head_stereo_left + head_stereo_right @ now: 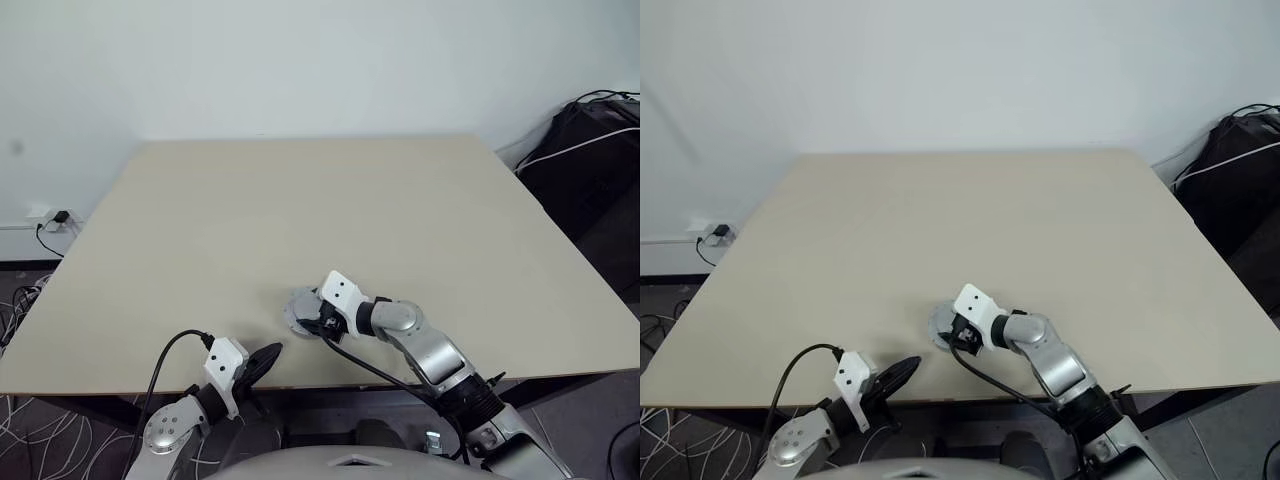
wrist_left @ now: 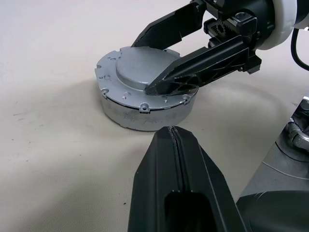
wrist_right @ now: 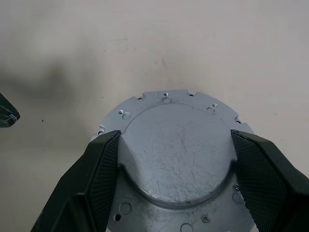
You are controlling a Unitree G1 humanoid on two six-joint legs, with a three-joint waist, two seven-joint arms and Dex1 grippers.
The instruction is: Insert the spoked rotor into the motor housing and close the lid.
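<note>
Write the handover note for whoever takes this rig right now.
Left gripper: shut, empty, pointing at the assembly from beside it.
Right gripper: jaws spread around the raised centre of the round plain grey metal lid; contact unclear.
The lid sits on the round grey motor housing, near the front edge of the beige table.
Done: lid on.
Left: check seating, withdraw.

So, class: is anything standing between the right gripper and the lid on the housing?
Nothing visible. The right gripper straddles the lid, one finger at each side of its raised centre. The lid sits on the housing. The shut left gripper waits beside it, apart.
</note>
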